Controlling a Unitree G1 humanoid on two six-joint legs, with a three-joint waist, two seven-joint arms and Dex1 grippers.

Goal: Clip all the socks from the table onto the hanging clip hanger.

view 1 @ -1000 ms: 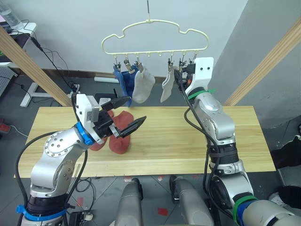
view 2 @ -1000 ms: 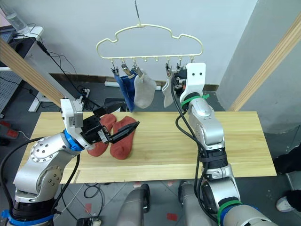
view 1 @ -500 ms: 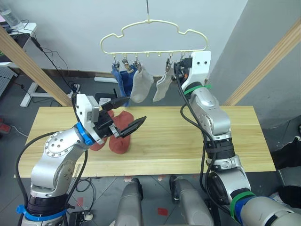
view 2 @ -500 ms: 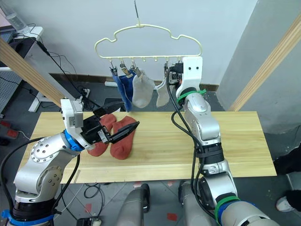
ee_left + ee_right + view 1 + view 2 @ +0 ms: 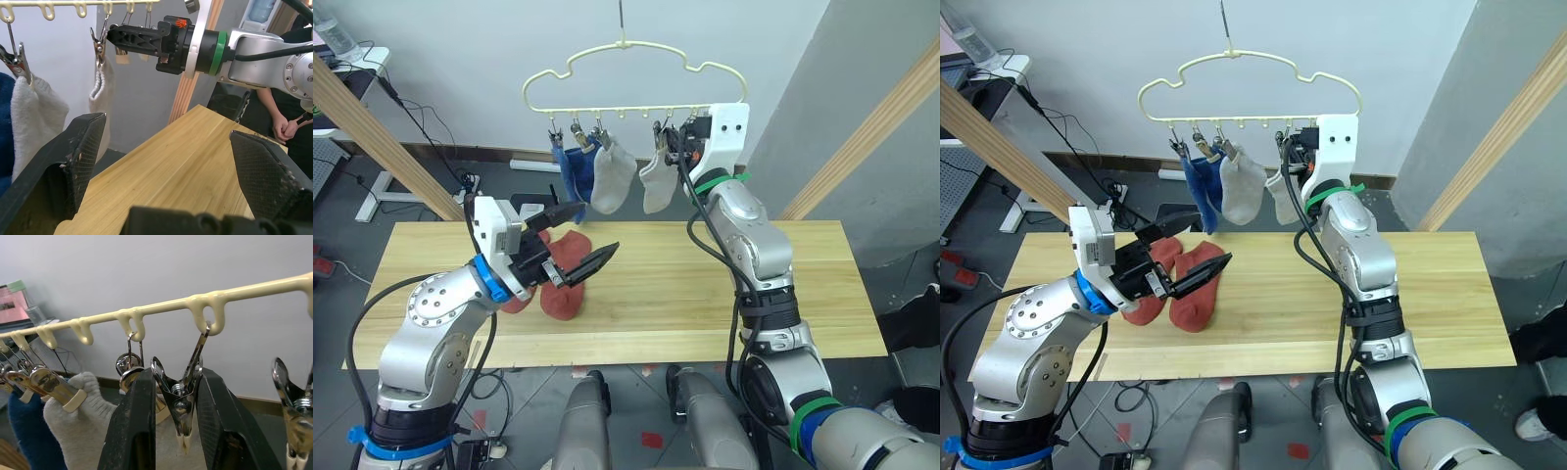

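Left claw: your left claw [image 5: 578,235] hovers with its fingers wide apart and empty, in the centre-left of the left eye view, high over the two rust-red socks.
Rust-red socks: the two rust-red socks [image 5: 564,284] lie side by side on the surface [image 5: 705,294], left of centre. You see the nearer one's long axis run from upper right to lower left in the frame, steeply across the left claw's fingers.
Right claw: your right claw [image 5: 176,431] is raised to the hanger's rail in the upper middle of the frame. In the right wrist view its two fingers sit on either side of a free metal clip [image 5: 182,401], close against it; whether they are pressing it you cannot tell.
Hanger: the yellow hanger [image 5: 631,78] hangs at the top centre. It carries a blue pair [image 5: 573,171] and a grey sock [image 5: 611,176] on its left clips, and another grey sock [image 5: 656,184] just left of the right claw.
Key relation: the remaining socks lie directly below and slightly behind the left claw, well apart from the right claw, so the left arm is the nearer one for the pickup.
Next move, as a judgement: you would lower the left claw onto the nearer red sock's end, then carry it up and right to the clip the right claw brackets.
Risk: the two red socks touch, so a broad pinch may catch both.
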